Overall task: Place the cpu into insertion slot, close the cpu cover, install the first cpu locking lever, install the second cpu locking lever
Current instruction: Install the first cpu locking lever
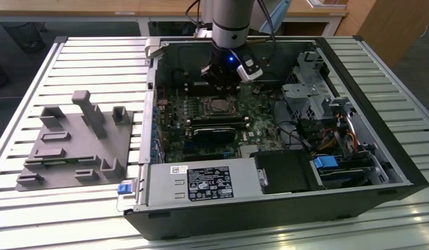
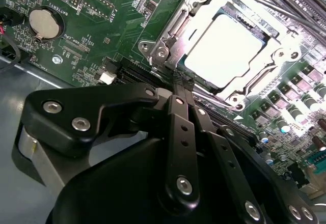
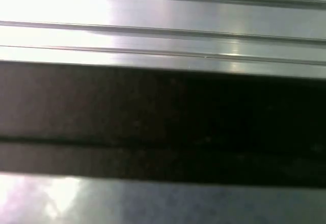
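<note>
The gripper (image 2: 179,84), its fingers (image 2: 175,113) drawn together and holding nothing visible, hung just beside the insertion slot (image 2: 179,24) on the green circuit board (image 2: 122,10). The cpu (image 2: 232,43) lay seated in that slot, framed by the lowered cpu cover (image 2: 265,79). In the exterior view the gripper (image 1: 220,84) stood inside the open computer case (image 1: 381,151), just above the slot (image 1: 216,105).

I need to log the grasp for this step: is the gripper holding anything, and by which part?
Nothing is visibly held: the gripper is closed beside the cpu cover, with the cpu already seated.
</note>
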